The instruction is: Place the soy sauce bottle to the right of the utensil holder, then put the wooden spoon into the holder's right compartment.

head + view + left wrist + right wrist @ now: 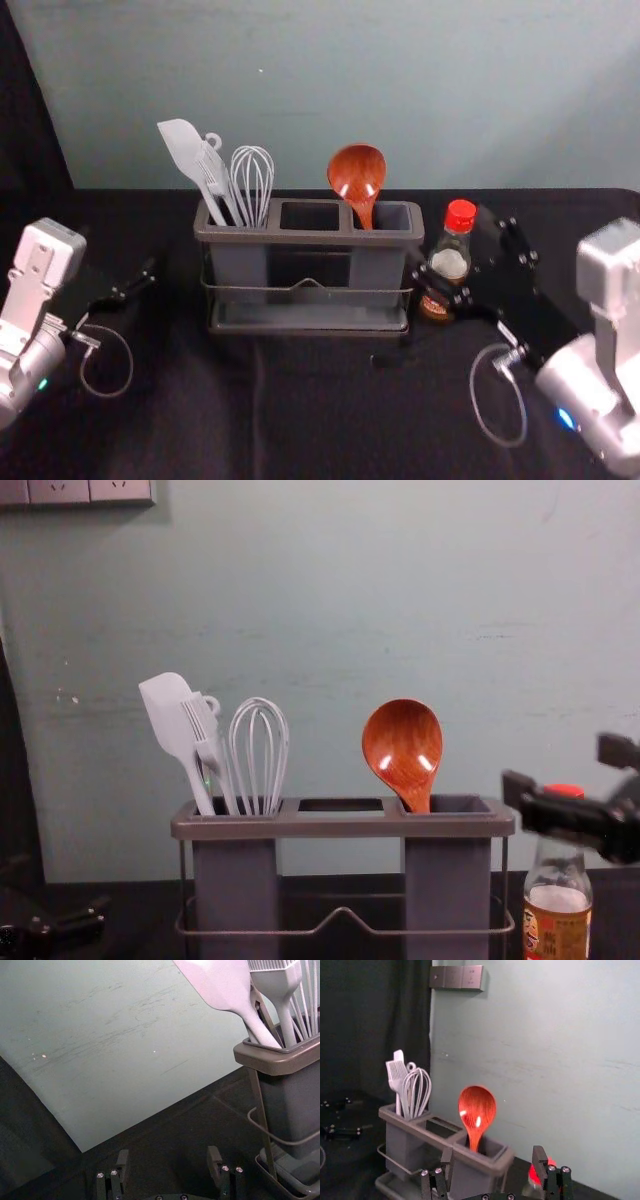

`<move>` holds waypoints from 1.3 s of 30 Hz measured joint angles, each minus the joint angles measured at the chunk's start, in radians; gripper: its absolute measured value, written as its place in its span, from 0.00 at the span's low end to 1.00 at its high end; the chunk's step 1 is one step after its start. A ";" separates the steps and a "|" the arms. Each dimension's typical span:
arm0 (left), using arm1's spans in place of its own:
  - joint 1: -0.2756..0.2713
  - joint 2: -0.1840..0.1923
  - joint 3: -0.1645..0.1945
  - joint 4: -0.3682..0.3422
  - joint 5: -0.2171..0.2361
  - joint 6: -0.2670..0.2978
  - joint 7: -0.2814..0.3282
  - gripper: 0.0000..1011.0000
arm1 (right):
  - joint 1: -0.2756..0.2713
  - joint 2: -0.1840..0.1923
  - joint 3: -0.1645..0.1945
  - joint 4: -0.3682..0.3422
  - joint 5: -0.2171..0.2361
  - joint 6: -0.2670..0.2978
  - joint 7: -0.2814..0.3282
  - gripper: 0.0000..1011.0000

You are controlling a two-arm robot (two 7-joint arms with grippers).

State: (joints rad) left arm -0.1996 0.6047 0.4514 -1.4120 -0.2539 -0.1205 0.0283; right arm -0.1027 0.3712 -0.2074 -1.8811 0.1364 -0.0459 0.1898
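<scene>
"Right claw (450, 236)?"
"Mine: fingers spread, near the soy sauce bottle (452, 258). Bottle: upright, just right of the utensil holder (310, 237)."
"Wooden spoon (357, 172)?"
"One, bowl up, in its right compartment (376, 272). Left claw (120, 256): parked left, fingers apart."

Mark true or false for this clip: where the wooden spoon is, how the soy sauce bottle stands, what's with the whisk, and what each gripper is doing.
1. The wooden spoon stands in the utensil holder's right compartment. True.
2. The soy sauce bottle lies on its side. False: it stands upright, right of the holder.
3. The whisk shares its compartment with the spatula. True.
4. The right gripper is clamped on the spoon. False: it is open, near the bottle.
5. The left gripper is open. True.
</scene>
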 joint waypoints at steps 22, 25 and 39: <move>0.000 0.000 0.000 0.000 0.000 0.000 0.000 1.00 | -0.162 -0.165 0.025 0.163 -0.148 -0.228 -0.177 0.99; 0.000 0.000 0.000 0.000 0.000 0.000 0.000 1.00 | -0.158 -0.175 0.038 0.172 -0.127 -0.213 -0.164 0.99; 0.000 0.000 0.000 0.000 0.000 0.000 0.000 1.00 | -0.124 -0.187 0.066 0.189 -0.096 -0.142 -0.092 0.99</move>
State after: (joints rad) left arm -0.1995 0.6047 0.4514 -1.4120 -0.2539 -0.1205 0.0283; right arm -0.2269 0.1841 -0.1410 -1.6923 0.0401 -0.1877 0.0976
